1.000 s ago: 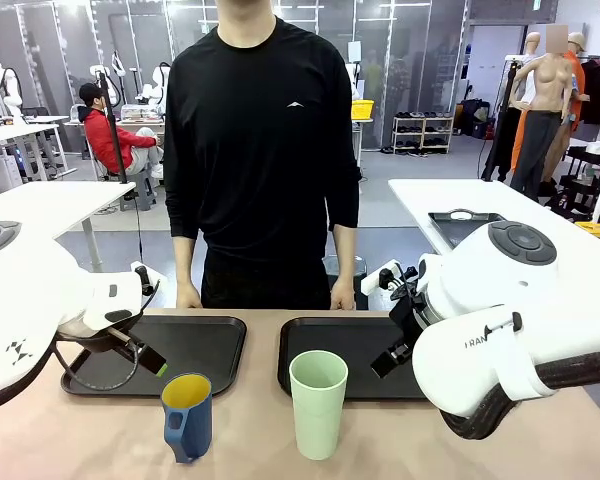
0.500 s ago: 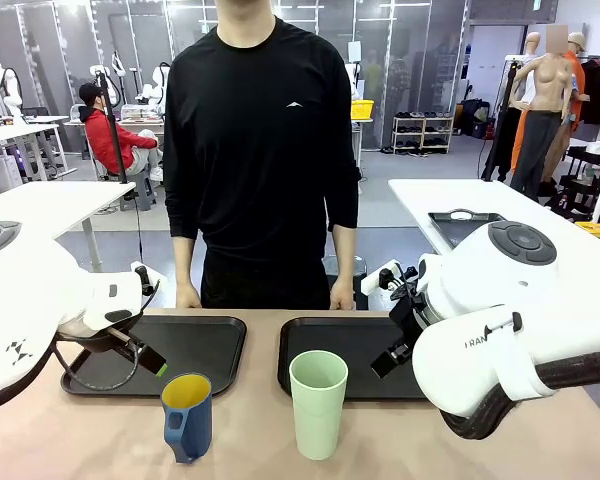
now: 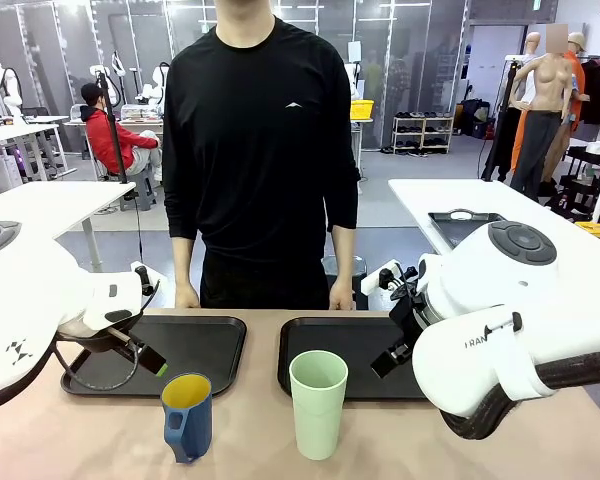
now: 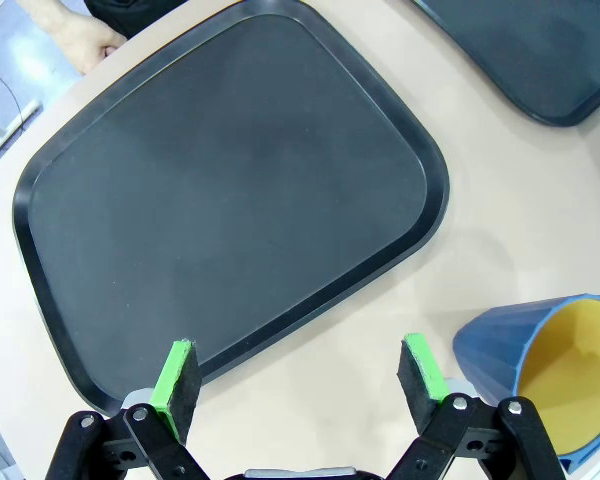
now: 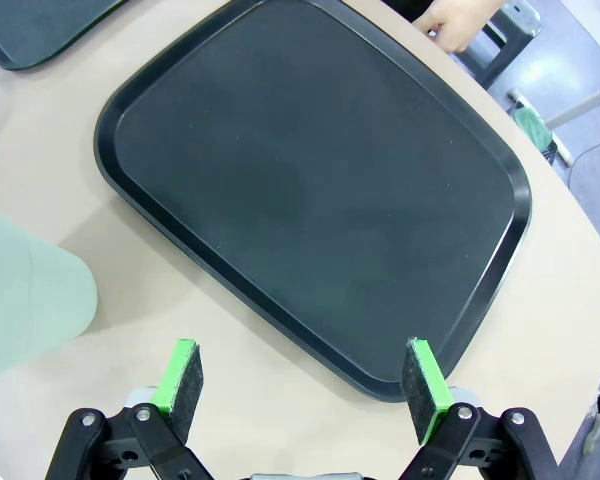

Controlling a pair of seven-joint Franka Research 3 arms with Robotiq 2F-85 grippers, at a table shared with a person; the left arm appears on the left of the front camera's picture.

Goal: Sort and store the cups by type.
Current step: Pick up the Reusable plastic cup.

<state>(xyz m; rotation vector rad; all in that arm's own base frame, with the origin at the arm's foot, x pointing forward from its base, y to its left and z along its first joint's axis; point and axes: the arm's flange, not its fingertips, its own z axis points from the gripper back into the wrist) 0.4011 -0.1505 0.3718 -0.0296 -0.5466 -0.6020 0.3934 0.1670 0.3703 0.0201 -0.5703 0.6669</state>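
A dark blue handled mug (image 3: 187, 416) with a yellow inside stands near the table's front edge, left of centre; it also sits at the lower right of the left wrist view as the blue mug (image 4: 540, 375). To its right stands the tall pale mint-green tumbler (image 3: 318, 402), seen at the left edge of the right wrist view as the tumbler (image 5: 25, 305). My left gripper (image 4: 298, 380) is open above the near rim of the left tray (image 4: 230, 190), left of the mug. My right gripper (image 5: 305, 385) hovers open over the near edge of the right tray (image 5: 310, 190). Both hold nothing.
Two black trays (image 3: 205, 350) (image 3: 355, 345) lie side by side across the middle of the tan table. A person in black stands at the far side with both hands (image 3: 188, 296) at the table edge. A further black tray (image 3: 460, 225) rests on a white table behind.
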